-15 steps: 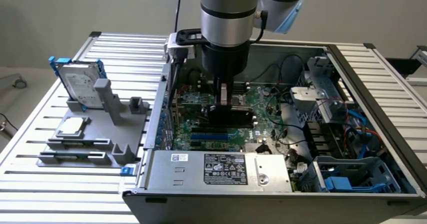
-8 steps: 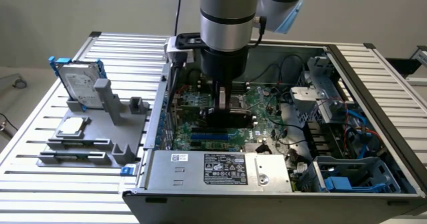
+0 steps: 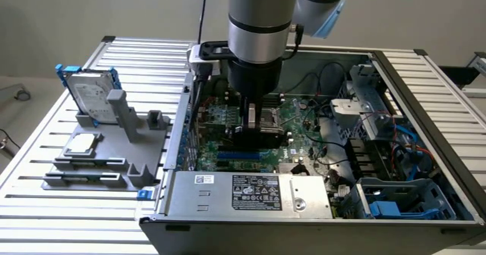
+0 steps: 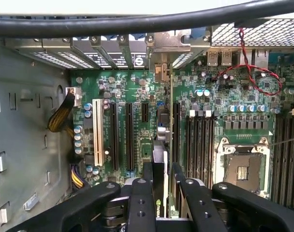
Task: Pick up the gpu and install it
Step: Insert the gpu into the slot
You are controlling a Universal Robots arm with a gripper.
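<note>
Gripper jaws are part-closed and clamped on the gpu, so the pick-up is done. The card stands on edge inside the computer case, over the motherboard slots. It seems not fully seated, though the contact is hidden.

One gpu — one hard drive, one CPU chip — one open computer case.
</note>
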